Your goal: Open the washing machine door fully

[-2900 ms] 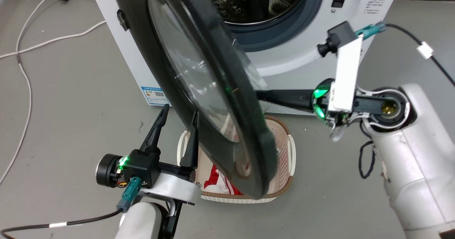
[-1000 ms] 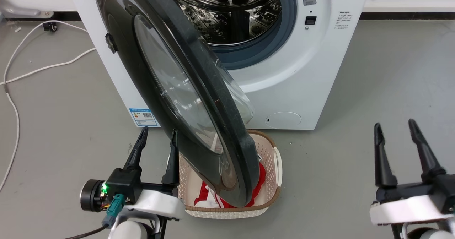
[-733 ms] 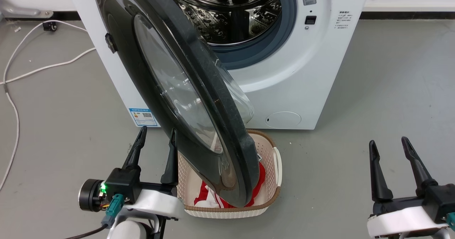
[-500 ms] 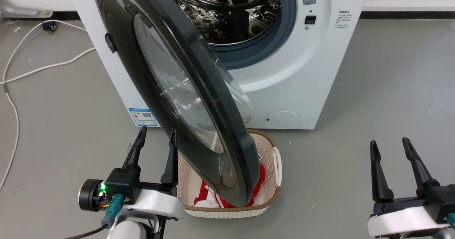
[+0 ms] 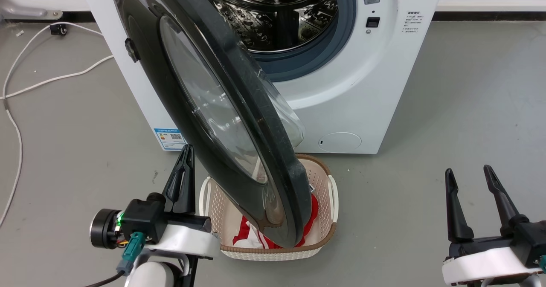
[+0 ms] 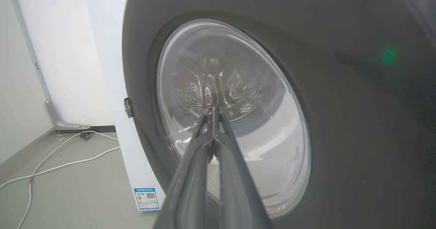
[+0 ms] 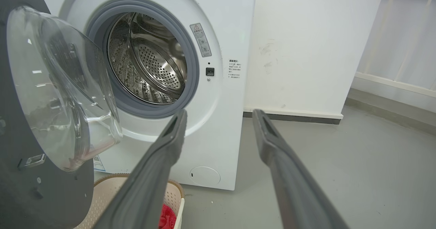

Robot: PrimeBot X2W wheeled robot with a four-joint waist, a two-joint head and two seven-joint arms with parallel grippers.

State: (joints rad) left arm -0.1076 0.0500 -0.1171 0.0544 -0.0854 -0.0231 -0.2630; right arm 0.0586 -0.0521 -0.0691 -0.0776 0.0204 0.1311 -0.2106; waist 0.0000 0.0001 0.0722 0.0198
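The washing machine door point(image 5: 204, 95) is a big glossy black disc with a clear glass centre. It stands swung out from the white machine point(image 5: 362, 86), hinged on the left, with its lower edge hanging over a basket. The steel drum point(image 5: 281, 18) lies exposed behind it. My left gripper point(image 5: 186, 147) is shut, empty, tips just left of the door's outer face; contact cannot be told. In the left wrist view the shut gripper point(image 6: 212, 108) points at the door's point(image 6: 340, 120) glass window. My right gripper point(image 5: 467, 169) stands open at the lower right, well clear of the door, and in its own view this gripper point(image 7: 219, 113) faces the machine front, the door's point(image 7: 51, 86) glass bowl to the left.
A beige perforated basket point(image 5: 328, 201) holding red-and-white cloth point(image 5: 251, 231) sits on the grey floor under the door. White cables point(image 5: 17, 120) trail across the floor at the left. A white wall point(image 7: 306, 45) stands to the right of the machine.
My left gripper has gone from open to shut and stayed nearly in place. The right gripper earlier drew back from the door's inner side to the lower right. The door's angle looks unchanged.
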